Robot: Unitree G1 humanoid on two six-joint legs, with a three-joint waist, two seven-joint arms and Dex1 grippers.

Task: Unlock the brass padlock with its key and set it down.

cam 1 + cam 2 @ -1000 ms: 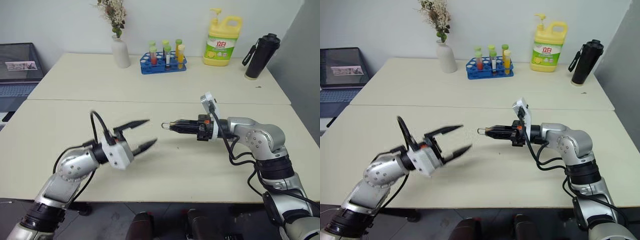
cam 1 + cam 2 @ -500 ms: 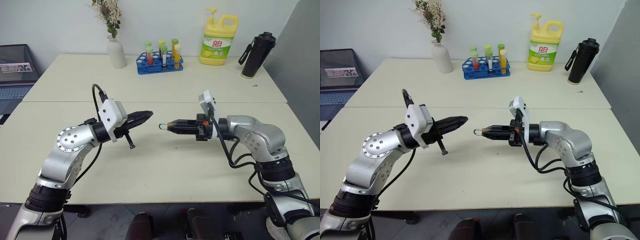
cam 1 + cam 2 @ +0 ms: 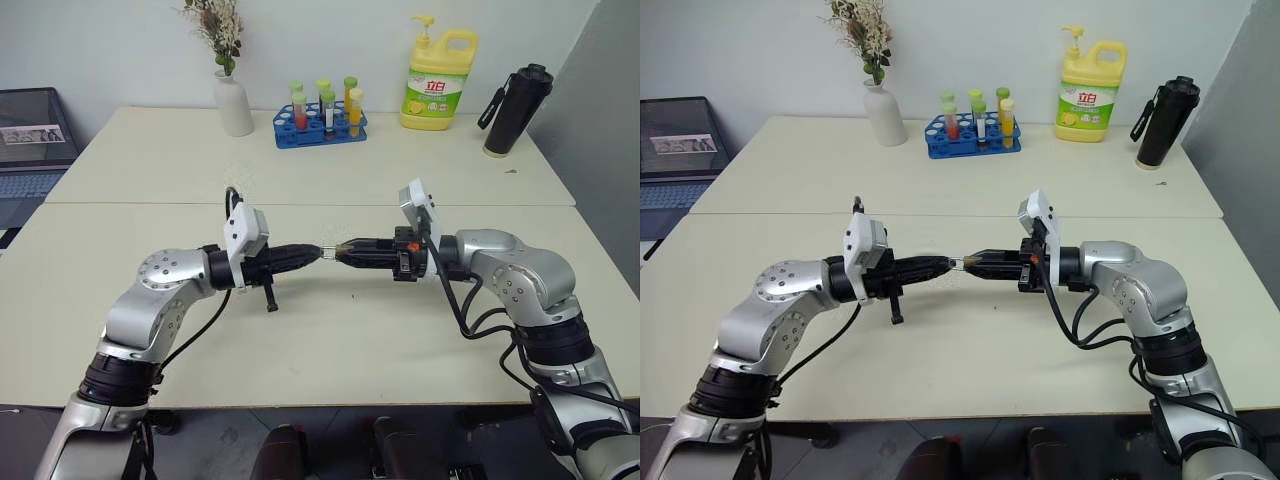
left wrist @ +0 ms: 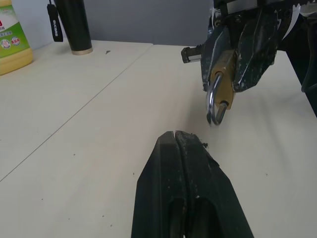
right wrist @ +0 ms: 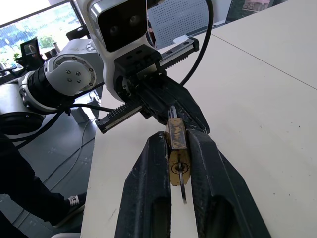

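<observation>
The step in hand is, as I judge it, the meeting of the two claws in the air above the table (image 3: 330,330), before the lock is opened. The left claw (image 3: 308,252) is fully closed, its two black fingers pressed together with nothing between them that I can see. It points level toward the right claw (image 3: 343,250), and its tip is just beside the silver shackle; I cannot tell if they touch.

The right claw is closed on the padlock (image 5: 177,148). It holds the brass body between its fingers, with the shackle pointing out toward the left claw.

The padlock is small and golden, narrower than a finger. In the right wrist view its keyhole face is toward the camera, and a thin dark piece, maybe the key (image 5: 183,187), hangs from it; this I cannot confirm. In the left wrist view the shackle looks seated in the body.

The next move probably calls for very fine alignment, because the shackle is thin and the closed left claw must open a little to take it.
</observation>
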